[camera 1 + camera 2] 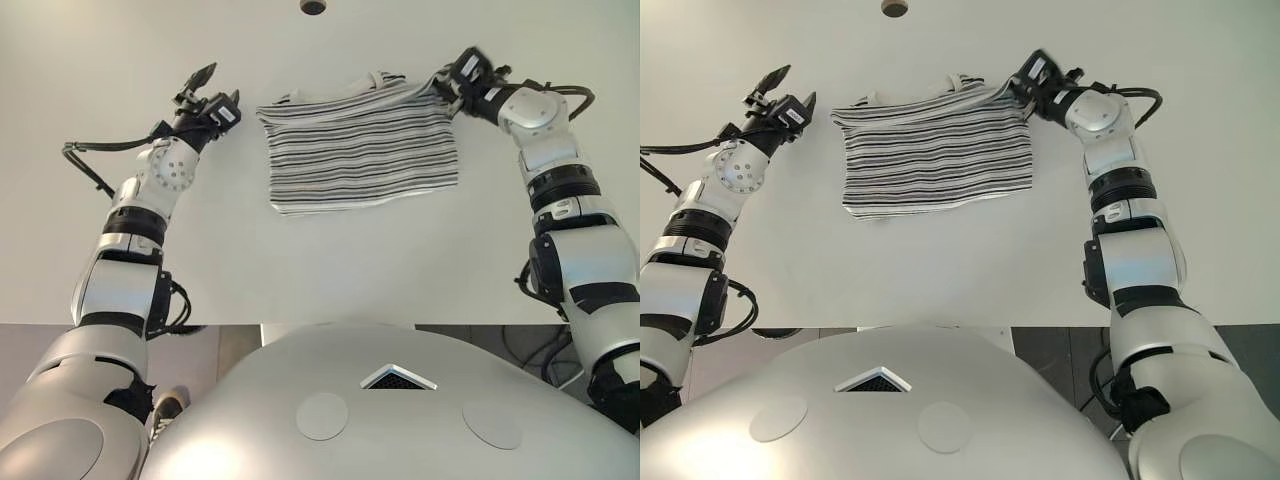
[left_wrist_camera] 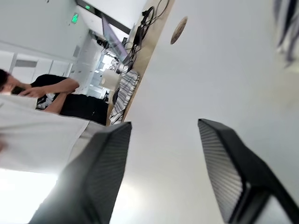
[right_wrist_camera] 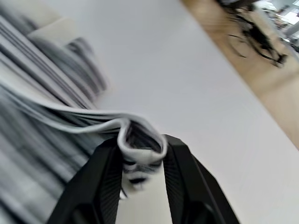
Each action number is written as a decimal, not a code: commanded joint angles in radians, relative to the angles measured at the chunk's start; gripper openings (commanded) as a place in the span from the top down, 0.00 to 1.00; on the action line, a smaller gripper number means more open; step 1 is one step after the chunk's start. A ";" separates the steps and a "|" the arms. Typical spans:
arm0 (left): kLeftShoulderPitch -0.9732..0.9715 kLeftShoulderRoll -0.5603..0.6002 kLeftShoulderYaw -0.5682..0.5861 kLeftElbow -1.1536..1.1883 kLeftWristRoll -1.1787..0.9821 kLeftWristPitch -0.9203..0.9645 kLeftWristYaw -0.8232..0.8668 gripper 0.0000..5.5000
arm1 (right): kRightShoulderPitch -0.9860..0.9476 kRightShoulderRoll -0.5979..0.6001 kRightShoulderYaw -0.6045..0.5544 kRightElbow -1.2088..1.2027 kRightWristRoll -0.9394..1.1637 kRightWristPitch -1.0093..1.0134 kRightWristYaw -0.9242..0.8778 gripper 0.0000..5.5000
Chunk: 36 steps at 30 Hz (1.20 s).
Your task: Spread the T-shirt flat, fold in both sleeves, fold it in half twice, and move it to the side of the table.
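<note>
Lying on the white bench (image 1: pixel 300 260), the striped T-shirt (image 1: pixel 360 150) is pinched at its far right corner by the right hand (image 1: pixel 452 84); the left hand (image 1: pixel 216 88) hovers near its left edge, released. Left wrist view: fingers (image 2: pixel 224 168) spread above the bench. Right wrist view: fingers (image 3: pixel 180 175) clenched on bunched cloth.

T-shirt (image 1: pixel 362 148) on table (image 1: pixel 320 260), left hand (image 1: pixel 208 92) left, right hand (image 1: pixel 452 84) right
</note>
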 commanded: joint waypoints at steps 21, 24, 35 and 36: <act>0.303 -0.160 0.009 -0.811 -0.096 -0.113 0.004 0.37 | 0.054 0.007 0.051 -0.156 -0.036 -0.189 0.047 0.74; 0.344 -0.170 -0.013 -0.882 -0.082 -0.116 -0.011 0.37 | 0.033 -0.018 0.154 -0.101 -0.176 -0.227 0.008 0.74; 0.384 -0.167 0.014 -0.957 -0.089 -0.071 -0.023 0.37 | -0.043 -0.264 0.501 -0.049 -0.544 -0.324 0.229 0.74; 0.386 -0.163 0.021 -0.961 -0.090 -0.065 -0.025 0.37 | -0.032 -0.306 0.510 -0.100 -0.536 -0.327 0.301 0.74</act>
